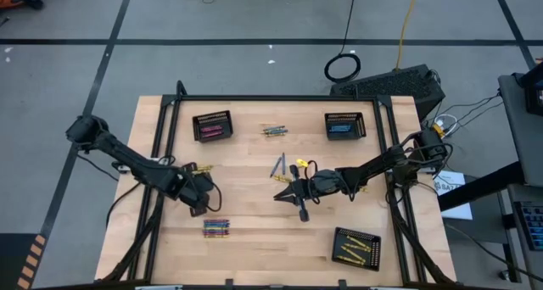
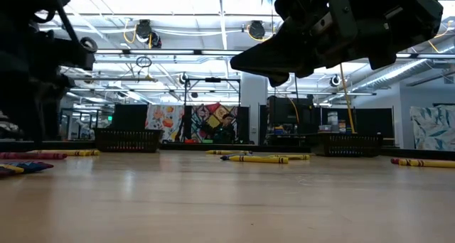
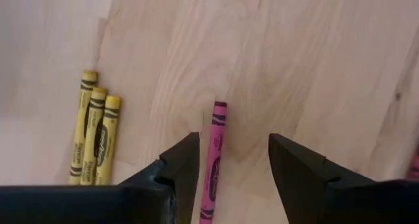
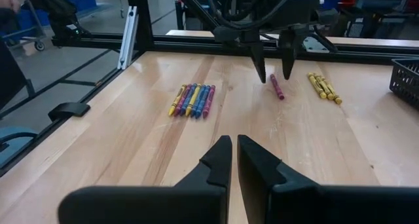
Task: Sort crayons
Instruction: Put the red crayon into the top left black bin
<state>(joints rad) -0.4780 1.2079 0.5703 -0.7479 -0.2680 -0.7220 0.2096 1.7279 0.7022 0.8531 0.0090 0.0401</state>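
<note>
A: What do you see at the left of the high view?
B: Your left gripper [image 3: 229, 165] hangs spread over a pink crayon [image 3: 213, 160] lying flat on the table [image 1: 254, 239], not pinched. Three yellow crayons [image 3: 95, 135] lie just beside it.
A: And lower down?
B: A mixed row of crayons [image 1: 216, 228] sits there.
A: The right one?
B: Your right gripper [image 4: 234, 160] hovers mid-frame, fingers pressed together, holding nothing.
</note>
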